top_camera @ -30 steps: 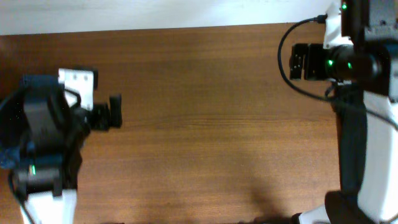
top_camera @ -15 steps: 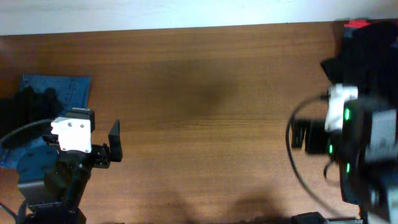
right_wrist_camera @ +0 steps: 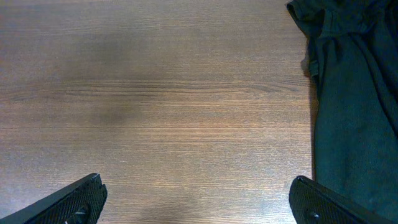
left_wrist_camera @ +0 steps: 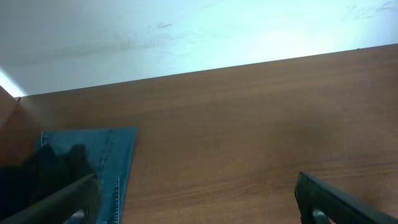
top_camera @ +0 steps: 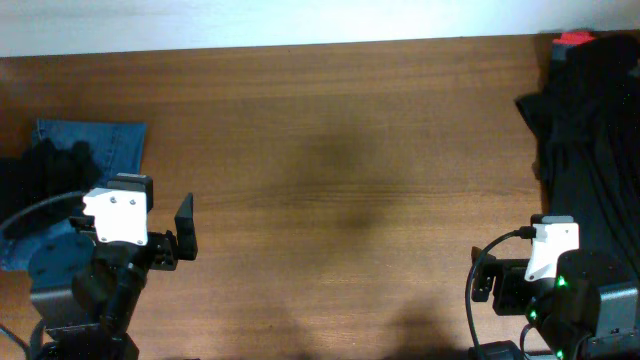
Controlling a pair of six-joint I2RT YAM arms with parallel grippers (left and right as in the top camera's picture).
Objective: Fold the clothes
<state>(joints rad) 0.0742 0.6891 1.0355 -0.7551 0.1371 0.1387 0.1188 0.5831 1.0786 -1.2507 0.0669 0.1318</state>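
The black T-shirt [top_camera: 590, 130] lies crumpled at the table's far right edge. It also shows in the right wrist view [right_wrist_camera: 354, 106], at the right side; no logo is visible. My right gripper [top_camera: 484, 290] is at the front right, open and empty over bare wood [right_wrist_camera: 199, 202], just left of the shirt. My left gripper [top_camera: 184, 230] is at the front left, open and empty [left_wrist_camera: 199, 208] above bare wood, apart from the shirt.
Blue denim jeans [top_camera: 100, 145] lie at the left edge with a dark bundle [top_camera: 45, 165] on them, both also in the left wrist view [left_wrist_camera: 93, 155]. A small red object [top_camera: 572, 38] sits at the back right corner. A white wall borders the table's far edge.
The right arm has swung from the back right down to the front right, uncovering the black T-shirt. The left arm drew back toward the front earlier and has since held still.
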